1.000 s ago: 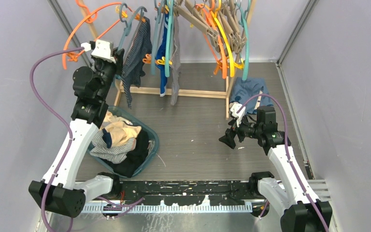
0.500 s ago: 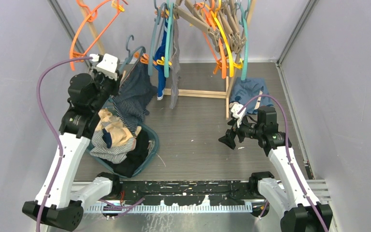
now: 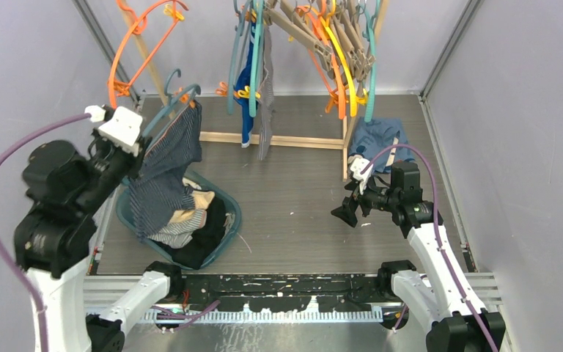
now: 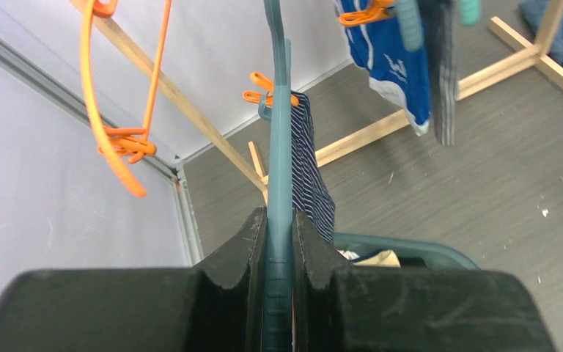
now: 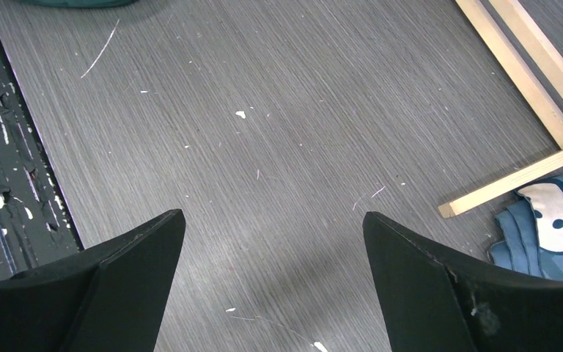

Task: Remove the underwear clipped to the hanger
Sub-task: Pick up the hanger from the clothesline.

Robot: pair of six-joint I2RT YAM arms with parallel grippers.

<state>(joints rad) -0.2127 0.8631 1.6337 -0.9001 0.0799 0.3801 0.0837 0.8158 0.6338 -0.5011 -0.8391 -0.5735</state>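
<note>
Teal hanger [image 4: 277, 183], clamped by the left gripper [image 4: 278, 242], dangles the pinstriped underwear [image 3: 163, 172] over the basket [image 3: 233, 214]. Unclipping is in hand; the next move probably calls for the right gripper [image 5: 271, 220], jaws wide apart, to free the garment.

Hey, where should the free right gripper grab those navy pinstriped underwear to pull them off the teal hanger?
Pinch the navy pinstriped underwear low, on its free-hanging cloth, coming from the right arm's side, where the open right gripper is. Its top is clipped to the teal hanger that the left gripper clamps, so pulling down there should likely free it.
</note>
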